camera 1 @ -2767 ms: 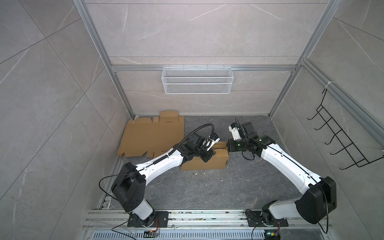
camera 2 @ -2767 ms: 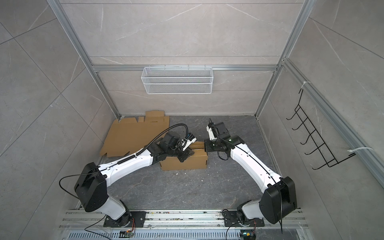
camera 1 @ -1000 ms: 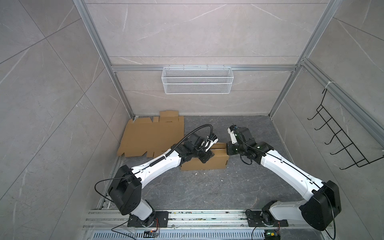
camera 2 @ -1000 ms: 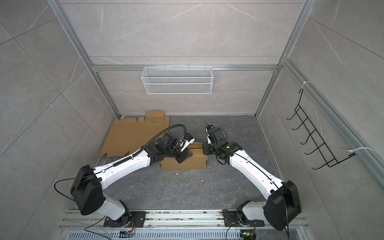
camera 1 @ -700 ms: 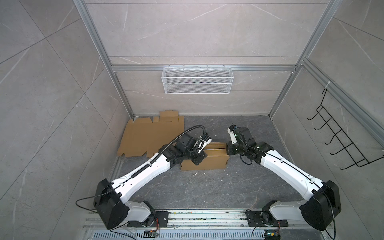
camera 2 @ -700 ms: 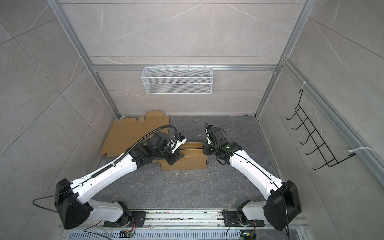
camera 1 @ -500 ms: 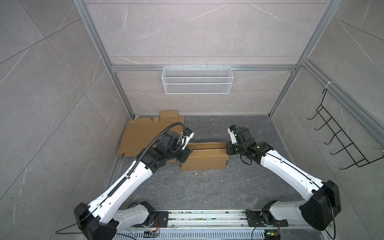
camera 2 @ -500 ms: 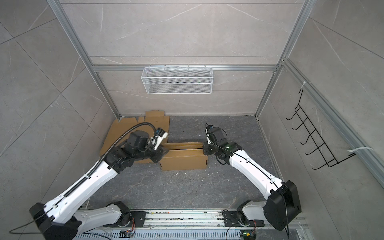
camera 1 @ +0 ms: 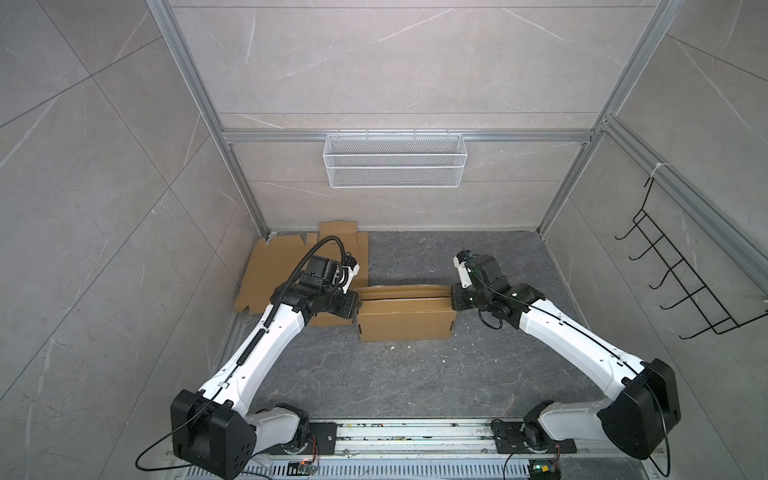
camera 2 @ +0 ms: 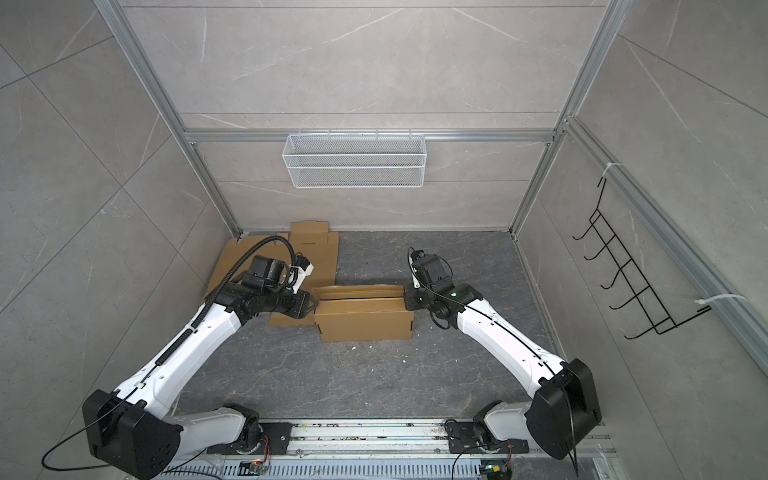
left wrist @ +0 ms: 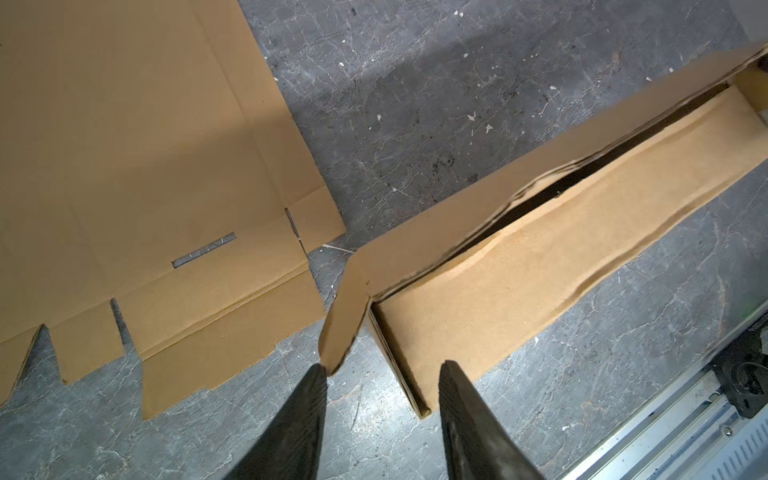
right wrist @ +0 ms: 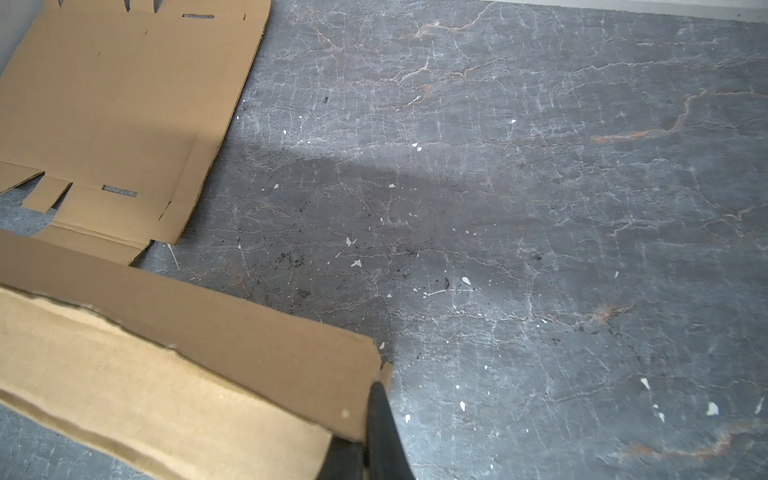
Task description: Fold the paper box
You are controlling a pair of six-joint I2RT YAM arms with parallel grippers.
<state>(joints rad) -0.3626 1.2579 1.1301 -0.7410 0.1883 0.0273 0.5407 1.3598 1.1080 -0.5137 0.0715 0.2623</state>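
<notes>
Anchoring the paper box (camera 1: 405,320) by its right corner, right gripper (right wrist: 368,419) clamped tight; left gripper (left wrist: 382,368) half-open, empty, at its loose left flap (left wrist: 343,316), probably for tucking.

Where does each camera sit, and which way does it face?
Both top views: high above the base rail, looking down on left arm, right arm, paper box and flat cardboard.
Left wrist: on the left arm, facing along the box's open top; open left tool shows.
Right wrist: on the right arm, facing over the box's corner; right tool pinches it.
Shared: all four show the box and cardboard.
</notes>
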